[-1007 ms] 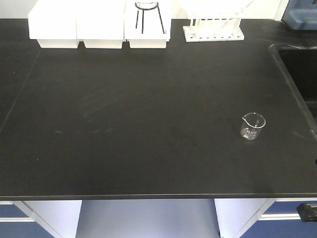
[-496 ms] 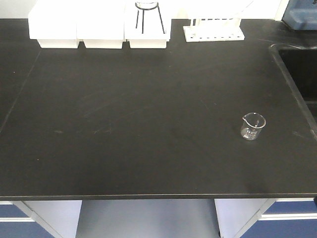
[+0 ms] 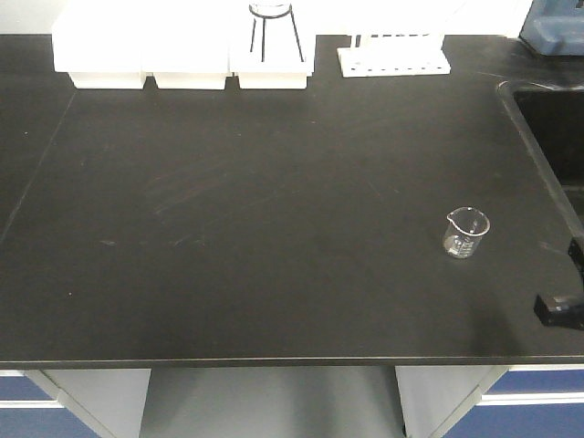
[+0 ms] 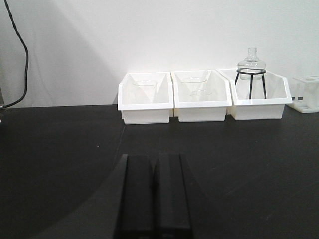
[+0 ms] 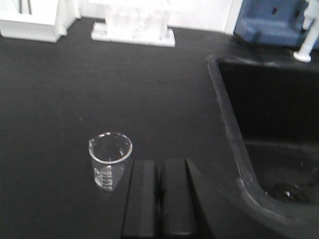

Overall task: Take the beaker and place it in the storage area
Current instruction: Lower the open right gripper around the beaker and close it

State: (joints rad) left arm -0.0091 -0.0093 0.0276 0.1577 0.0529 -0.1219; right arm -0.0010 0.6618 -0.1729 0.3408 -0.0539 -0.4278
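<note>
The beaker [image 3: 467, 233] is small, clear glass with white graduation marks, and stands upright on the black benchtop [image 3: 255, 210] at the right. In the right wrist view the beaker [image 5: 110, 159] sits just left of and slightly ahead of my right gripper [image 5: 159, 163], apart from it. That gripper's fingers are pressed together and hold nothing. In the front view only a dark part of the right gripper [image 3: 558, 310] shows, at the bench's front right corner. My left gripper [image 4: 154, 157] is shut and empty, low over the bench and facing the bins. The storage area is the row of white bins at the rear.
Three white bins [image 3: 182, 55] line the rear edge, the right one holding a glass flask on a black wire tripod [image 3: 271, 27]. A white tube rack [image 3: 394, 57] stands beside them. A black sink [image 3: 552, 137] is sunk into the right side, with a blue object [image 3: 552, 27] behind it.
My right gripper, out past the bench's front edge a second ago, now sits farther in, over the front right corner. The beaker has not moved.
</note>
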